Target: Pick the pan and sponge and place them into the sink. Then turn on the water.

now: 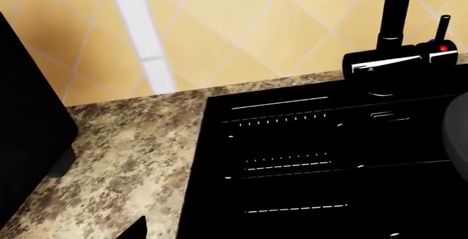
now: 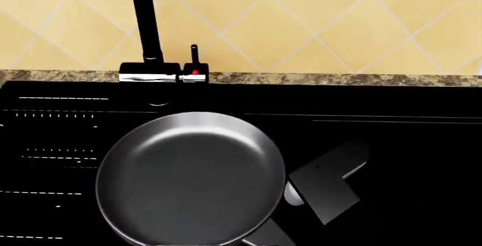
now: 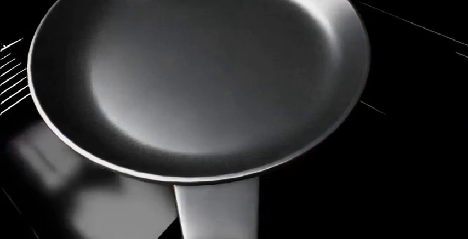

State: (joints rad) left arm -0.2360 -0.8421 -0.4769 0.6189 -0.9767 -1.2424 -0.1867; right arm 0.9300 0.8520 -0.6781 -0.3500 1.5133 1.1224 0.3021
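the pan (image 2: 191, 179) sits over the black sink (image 2: 391, 144), its handle (image 3: 216, 209) at the right gripper (image 2: 325, 187) (jaws' state cannot be told): lower it level and clear of the faucet (image 2: 144, 26) before release.

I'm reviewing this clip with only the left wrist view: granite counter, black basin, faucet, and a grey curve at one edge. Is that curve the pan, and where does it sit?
Observer: Yes. In the head view, the round dark grey metal frying pan is over the large black rectangular sink, in front of the tall black faucet.
Operator: Is an arm on it?
Observer: The right gripper is at the pan's short grey handle. I cannot tell whether it is clamped.
Operator: Any water yet?
Observer: The head view shows no stream below the faucet.
Operator: And the sponge?
Observer: It is not visible in any view.
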